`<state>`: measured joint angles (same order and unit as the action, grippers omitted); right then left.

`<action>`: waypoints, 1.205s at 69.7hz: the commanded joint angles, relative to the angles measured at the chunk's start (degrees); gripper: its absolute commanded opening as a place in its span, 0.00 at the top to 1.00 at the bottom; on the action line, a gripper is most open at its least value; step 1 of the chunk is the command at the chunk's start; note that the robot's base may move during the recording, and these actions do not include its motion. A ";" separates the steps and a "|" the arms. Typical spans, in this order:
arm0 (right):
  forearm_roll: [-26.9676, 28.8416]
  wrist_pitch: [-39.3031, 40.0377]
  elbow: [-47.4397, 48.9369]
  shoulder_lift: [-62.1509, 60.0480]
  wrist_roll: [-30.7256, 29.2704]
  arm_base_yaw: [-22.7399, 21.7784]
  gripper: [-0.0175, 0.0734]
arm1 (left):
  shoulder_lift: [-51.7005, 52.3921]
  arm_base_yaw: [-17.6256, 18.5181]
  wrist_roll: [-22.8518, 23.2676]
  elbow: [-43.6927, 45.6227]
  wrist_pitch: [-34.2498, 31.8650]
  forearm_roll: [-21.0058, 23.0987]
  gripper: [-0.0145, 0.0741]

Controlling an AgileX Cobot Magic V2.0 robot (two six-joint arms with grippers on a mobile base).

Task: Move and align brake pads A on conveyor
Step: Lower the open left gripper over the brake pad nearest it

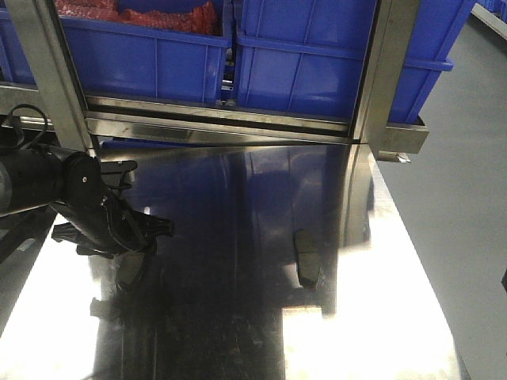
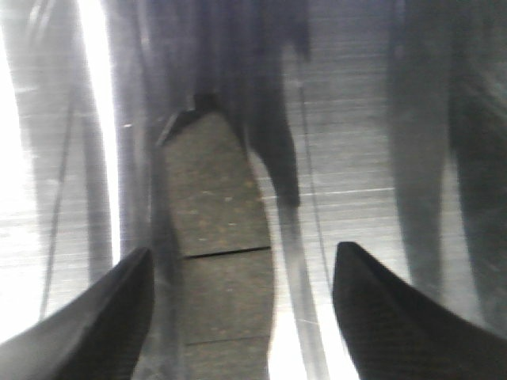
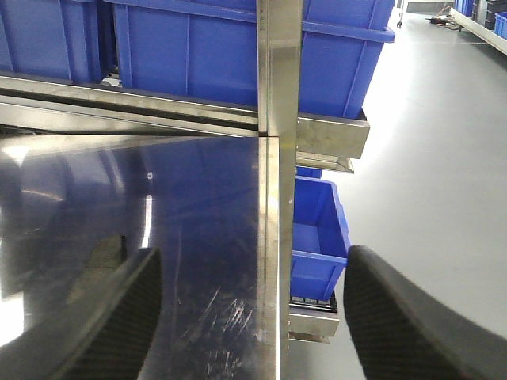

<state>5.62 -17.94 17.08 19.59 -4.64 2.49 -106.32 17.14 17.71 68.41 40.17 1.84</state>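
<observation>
1. First brake pad A (image 1: 131,271) flat on the shiny steel tabletop (image 1: 238,190), near its left side, directly under the black left arm (image 1: 47,182).
2. In the left wrist view, grey-brown friction face upward, thin centre groove across it, dark backing plate just visible at the far end.
3. Left gripper (image 2: 244,252) low over that pad, spread wide and gripping nothing.
4. Pad between the two dark fingers (image 2: 95,324), much closer to the one at the picture's left, with a strip of bare steel on the other side.
5. Contact between the nearer finger and the pad's edge: none, a narrow gap between them.
6. Second brake pad A (image 1: 306,257) also flat on the tabletop, right of the middle, well apart from the first, long axis roughly away from the front camera, touched by nothing.
7. Right gripper (image 3: 255,252) likewise wide apart and empty, above the tabletop's right edge, with the smooth grey floor (image 3: 428,119) beyond on that side.
8. Behind the tabletop, a steel rack (image 1: 380,79) loaded with large blue bins (image 1: 317,63).
9. Lower down, just beside the table's right edge, one small blue bin (image 3: 317,229), open at the top.
</observation>
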 commanded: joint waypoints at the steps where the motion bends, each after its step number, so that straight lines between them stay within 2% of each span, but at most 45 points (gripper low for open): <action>1: -0.12 4.04 1.62 0.51 -0.41 -0.05 0.29 | 2.53 0.00 1.22 1.55 -1.12 -0.65 0.24; 29: -0.12 4.08 1.62 0.51 -0.41 -0.05 0.29 | 0.12 0.00 1.22 1.93 -1.80 -0.23 0.23; 56: -0.12 4.08 1.62 0.51 -0.41 -0.05 0.29 | -4.18 0.00 1.11 7.83 4.87 -1.84 0.23; 84: -0.12 4.08 1.62 0.51 -0.41 -0.05 0.29 | -5.64 0.06 1.16 8.05 10.09 -1.84 0.23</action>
<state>5.62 -17.94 17.08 19.59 -4.64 2.49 -113.65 17.14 18.42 75.87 46.91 0.00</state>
